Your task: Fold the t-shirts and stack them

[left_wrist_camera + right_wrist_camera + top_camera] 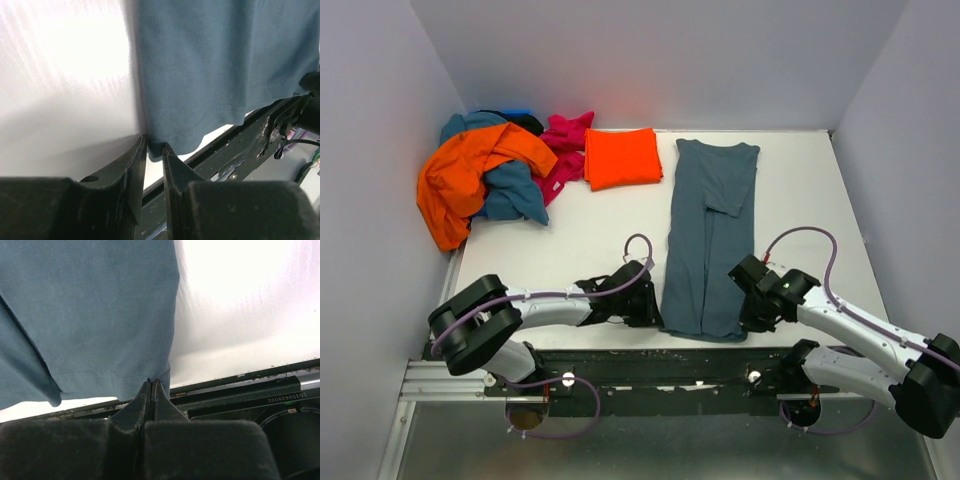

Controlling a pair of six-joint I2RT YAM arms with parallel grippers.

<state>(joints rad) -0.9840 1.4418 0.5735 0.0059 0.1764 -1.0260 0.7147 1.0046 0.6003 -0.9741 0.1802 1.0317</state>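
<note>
A slate blue-grey t-shirt (705, 230) lies flat in a long narrow strip down the middle of the table, one sleeve folded in. My left gripper (655, 310) sits at its near left hem corner. In the left wrist view the jaws (154, 142) stand a narrow gap apart, with the corner of the shirt (215, 65) just at their tips. My right gripper (748, 300) is at the near right corner, its tips (151, 382) pinched together on the hem of the shirt (90, 305). A folded orange-red t-shirt (621, 157) lies at the back.
A loose pile fills the back left corner: an orange t-shirt (470, 170), a teal one (515, 190), a magenta one (563, 150) and a blue one (520, 112). The white table (590, 240) ends at a dark metal rail (650, 365) just to the near side of both grippers. Grey walls stand on three sides.
</note>
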